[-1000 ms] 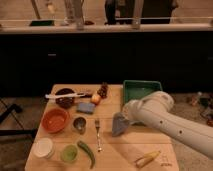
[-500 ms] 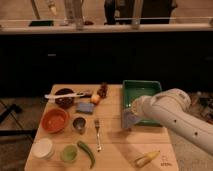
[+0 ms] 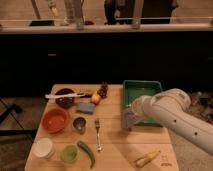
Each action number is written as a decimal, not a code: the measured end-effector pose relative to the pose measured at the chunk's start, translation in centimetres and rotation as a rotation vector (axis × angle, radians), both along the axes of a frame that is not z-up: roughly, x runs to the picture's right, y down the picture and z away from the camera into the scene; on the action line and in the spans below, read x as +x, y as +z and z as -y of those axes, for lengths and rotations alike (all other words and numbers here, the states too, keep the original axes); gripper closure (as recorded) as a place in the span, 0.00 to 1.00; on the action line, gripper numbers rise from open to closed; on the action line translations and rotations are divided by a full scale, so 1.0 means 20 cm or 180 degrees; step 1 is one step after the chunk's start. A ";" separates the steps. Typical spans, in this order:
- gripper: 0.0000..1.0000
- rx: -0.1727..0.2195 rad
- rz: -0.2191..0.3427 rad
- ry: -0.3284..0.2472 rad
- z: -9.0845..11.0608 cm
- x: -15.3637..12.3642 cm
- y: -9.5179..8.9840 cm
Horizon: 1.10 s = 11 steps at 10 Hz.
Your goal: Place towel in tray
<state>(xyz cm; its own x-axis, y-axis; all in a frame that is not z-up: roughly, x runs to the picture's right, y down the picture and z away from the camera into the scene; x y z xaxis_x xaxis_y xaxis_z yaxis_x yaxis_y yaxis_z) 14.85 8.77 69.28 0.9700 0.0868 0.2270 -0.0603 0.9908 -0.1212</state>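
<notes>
The dark green tray (image 3: 143,90) stands at the back right of the wooden table. My gripper (image 3: 134,107) hangs over the tray's left rim, at the end of the white arm that reaches in from the right. It is shut on the towel (image 3: 128,119), a small light blue-grey cloth that droops from the fingers. The cloth's lower edge hangs at the tray's front left corner, partly over the table. The arm covers the tray's front right part.
Left of the tray lie a blue sponge (image 3: 86,107), an orange bowl (image 3: 55,120), a dark bowl (image 3: 65,98), a metal cup (image 3: 79,124), a fork (image 3: 97,134) and a green pepper (image 3: 86,152). A yellow piece (image 3: 147,158) lies near the front edge.
The gripper has carried the towel to the right and farther back, from above the table's middle to the tray's left rim.
</notes>
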 end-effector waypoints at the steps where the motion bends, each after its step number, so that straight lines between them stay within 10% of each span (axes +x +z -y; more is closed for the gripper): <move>1: 1.00 0.0001 -0.0001 -0.0001 0.00 0.00 0.00; 11: 1.00 0.0405 -0.0574 0.0274 0.20 0.35 -0.17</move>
<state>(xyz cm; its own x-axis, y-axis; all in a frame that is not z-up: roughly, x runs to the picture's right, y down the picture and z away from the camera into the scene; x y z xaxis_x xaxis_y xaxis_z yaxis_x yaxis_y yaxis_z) 21.78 4.69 65.82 0.9861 0.1527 0.0651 -0.1545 0.9877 0.0246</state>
